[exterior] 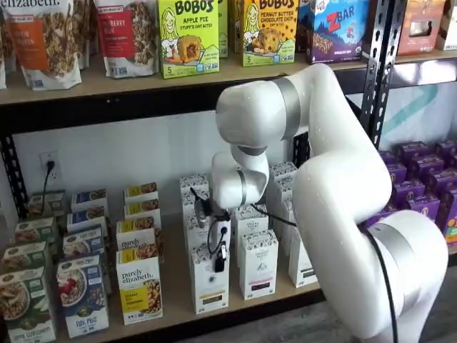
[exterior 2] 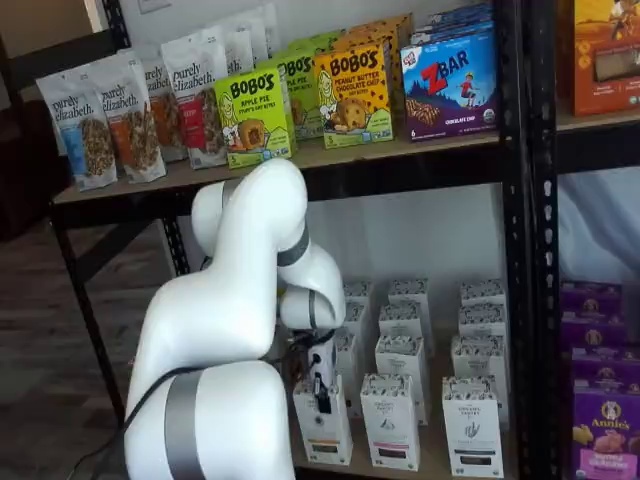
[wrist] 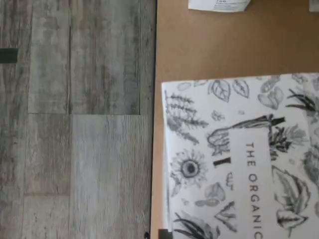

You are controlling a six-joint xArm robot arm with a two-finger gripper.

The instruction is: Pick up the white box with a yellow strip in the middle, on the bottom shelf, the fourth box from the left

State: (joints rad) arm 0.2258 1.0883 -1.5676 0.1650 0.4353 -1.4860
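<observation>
The white box (exterior: 210, 289) stands at the front of its row on the bottom shelf (exterior: 176, 309). It has a speckled top and a tan-yellow strip low on its front, which also shows in a shelf view (exterior 2: 325, 436). My gripper (exterior: 219, 257) hangs just over the box top, its black fingers reaching down at the box's upper front. In a shelf view (exterior 2: 320, 390) only one dark finger shows, so open or shut cannot be told. The wrist view shows the box's leaf-patterned top (wrist: 234, 159) close up, on the tan board (wrist: 199, 45) near its edge.
Similar white cartons with black labels (exterior: 258, 266) (exterior 2: 390, 422) stand right beside the box, with more rows behind. A purely elizabeth box (exterior: 139, 287) stands on its other side. The higher board with Bobo's boxes (exterior: 188, 37) is overhead. A black upright (exterior: 378, 64) and purple boxes (exterior: 421, 194) are further right.
</observation>
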